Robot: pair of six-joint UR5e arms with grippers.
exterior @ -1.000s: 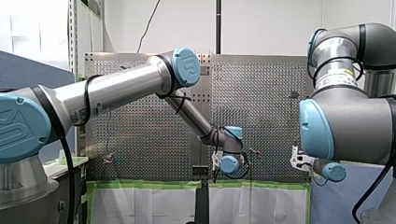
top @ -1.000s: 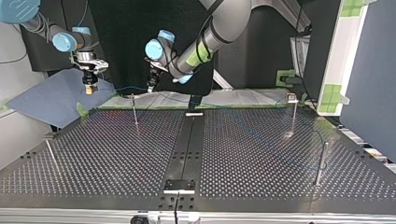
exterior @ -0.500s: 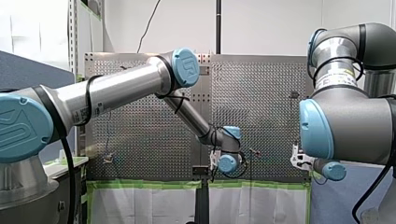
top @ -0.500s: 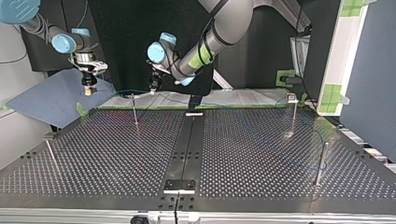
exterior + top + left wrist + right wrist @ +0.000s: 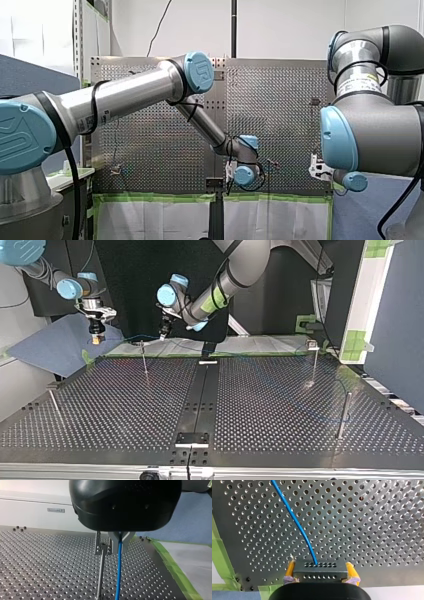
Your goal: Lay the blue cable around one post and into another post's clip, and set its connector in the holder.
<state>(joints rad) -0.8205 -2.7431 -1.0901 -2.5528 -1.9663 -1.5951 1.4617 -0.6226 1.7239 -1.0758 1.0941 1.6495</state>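
Lying crosswise between right fingers [image 5: 351, 571]: connector [image 5: 320, 572]

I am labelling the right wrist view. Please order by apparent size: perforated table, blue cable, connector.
1. perforated table, fills most of the view.
2. connector, near the camera, so it looks big.
3. blue cable, longer than the connector but thin.
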